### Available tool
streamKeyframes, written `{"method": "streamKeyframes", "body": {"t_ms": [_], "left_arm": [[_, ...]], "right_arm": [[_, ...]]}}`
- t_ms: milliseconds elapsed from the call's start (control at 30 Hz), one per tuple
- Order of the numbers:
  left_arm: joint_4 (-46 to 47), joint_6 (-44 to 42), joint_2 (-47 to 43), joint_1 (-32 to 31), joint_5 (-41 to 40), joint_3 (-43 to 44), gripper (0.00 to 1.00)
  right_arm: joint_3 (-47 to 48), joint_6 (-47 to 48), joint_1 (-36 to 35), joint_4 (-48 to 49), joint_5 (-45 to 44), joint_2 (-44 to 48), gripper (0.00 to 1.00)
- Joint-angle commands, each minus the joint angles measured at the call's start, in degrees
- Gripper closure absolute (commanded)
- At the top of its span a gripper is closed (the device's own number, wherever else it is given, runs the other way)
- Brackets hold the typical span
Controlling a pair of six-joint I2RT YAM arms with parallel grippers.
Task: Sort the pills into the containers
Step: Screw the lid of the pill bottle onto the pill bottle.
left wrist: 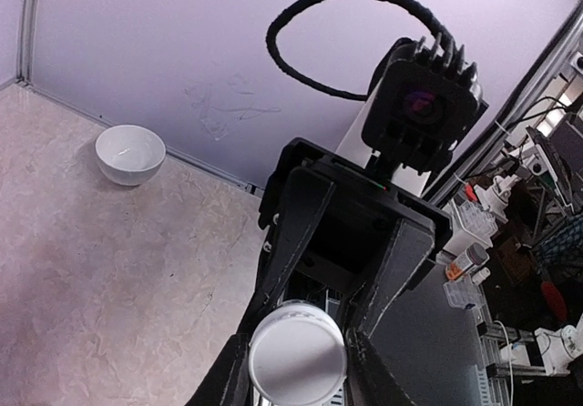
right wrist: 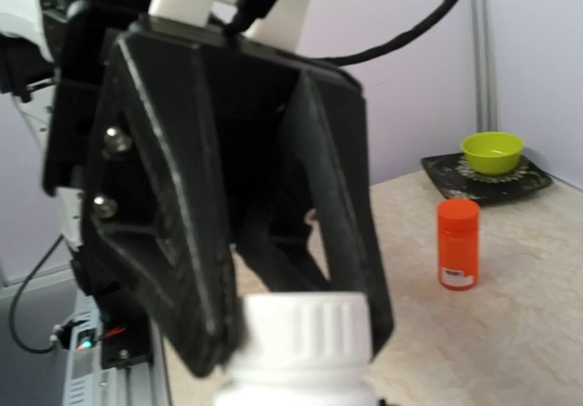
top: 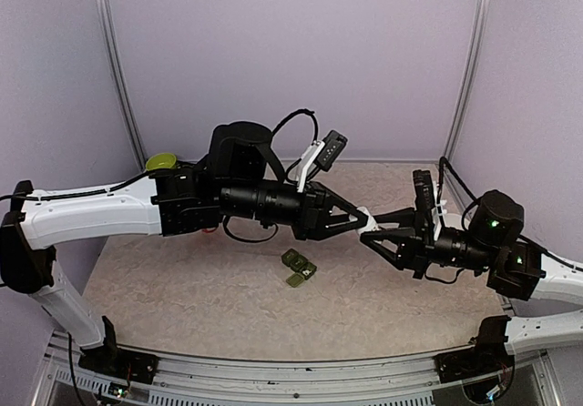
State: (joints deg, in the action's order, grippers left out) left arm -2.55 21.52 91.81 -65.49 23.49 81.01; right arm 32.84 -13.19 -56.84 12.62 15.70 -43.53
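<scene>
Bottle (right wrist: 301, 356) gripped by your right gripper (top: 369, 233), cap (left wrist: 297, 356) pinched by left gripper (top: 358, 219). The containers (top: 298, 268) look light, slippery; pinch their sides.

There are two grippers: the left gripper (top: 353, 218) and the right gripper (top: 372, 235). There are two bottles: one white bottle (right wrist: 301, 356) between the grippers, and one orange bottle (right wrist: 458, 244) well apart from them. There are two bowls, both far from the grippers: one green bowl (right wrist: 492, 151) and one white bowl (left wrist: 130, 154). One dark tray (right wrist: 448, 175) is under the green bowl. One strip of containers (top: 299, 268) lies down below the left gripper.
</scene>
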Motion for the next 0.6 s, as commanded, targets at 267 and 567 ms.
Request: {"method": "streamKeyframes", "body": {"t_ms": [267,567], "left_arm": [[0.9,-19.5,-4.4,-3.5,11.5,-2.2,0.83],[-1.6,-26.6,-5.5,-4.9,16.8,-2.8,0.81]], "right_arm": [[-3.1,-17.0,-0.1,14.0,17.2,0.7,1.0],[-3.9,-27.1,-0.1,21.3,25.1,-2.5,1.0]]}}
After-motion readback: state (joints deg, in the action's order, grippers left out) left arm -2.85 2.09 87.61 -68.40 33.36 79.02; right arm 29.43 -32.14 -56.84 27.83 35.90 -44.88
